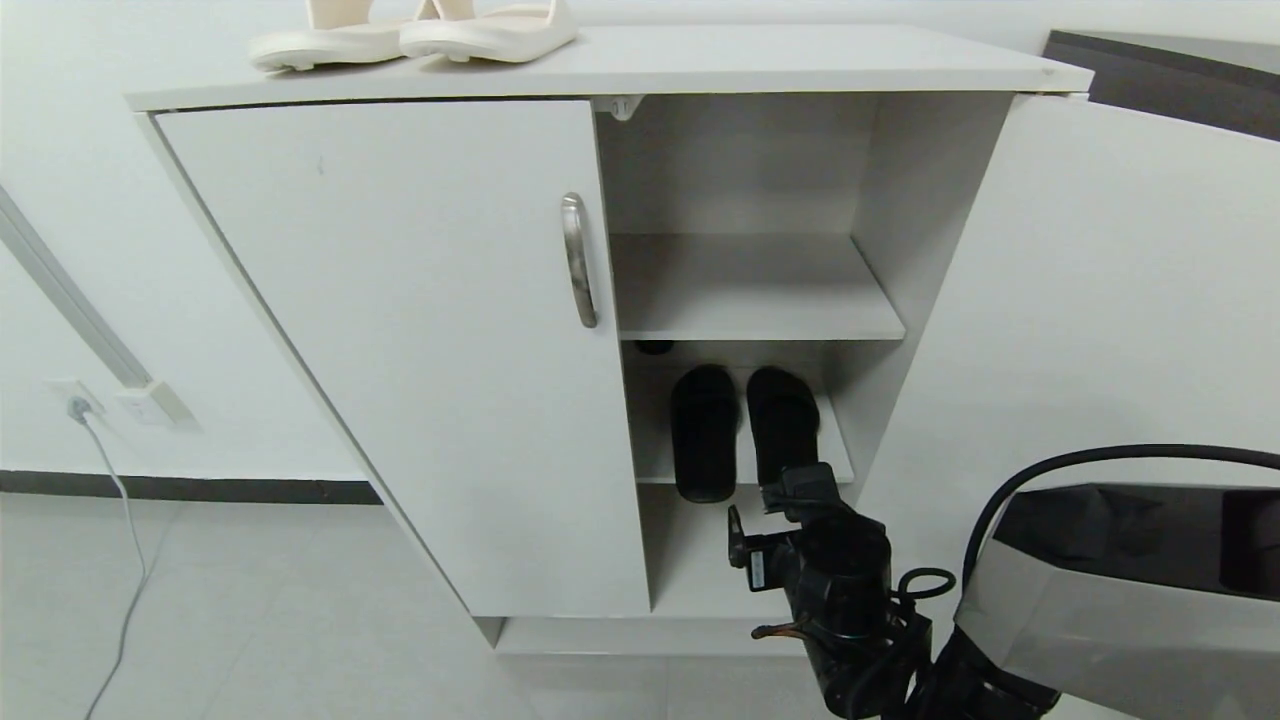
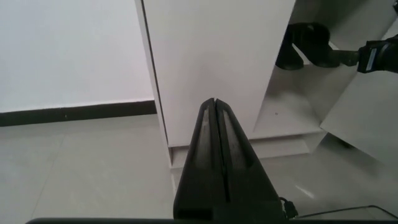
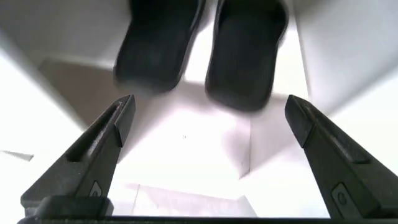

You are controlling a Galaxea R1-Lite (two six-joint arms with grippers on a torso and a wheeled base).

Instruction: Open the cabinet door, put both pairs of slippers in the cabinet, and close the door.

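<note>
Wall socket (image 1: 72, 400), grey cable (image 1: 104, 462), black skirting (image 1: 180, 488), pale tiled floor (image 1: 280, 620), possibly wall trunking (image 1: 60, 288)

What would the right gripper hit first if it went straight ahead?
The right gripper would likely meet the black slippers in the cabinet first, probably the right one's heel; depth is unclear.

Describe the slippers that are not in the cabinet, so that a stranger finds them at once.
Find the white cabinet with its right door open. On its top, toward the left end, lie the cream slippers. The black slippers lie inside on a lower shelf; this pair is pale and outside.
</note>
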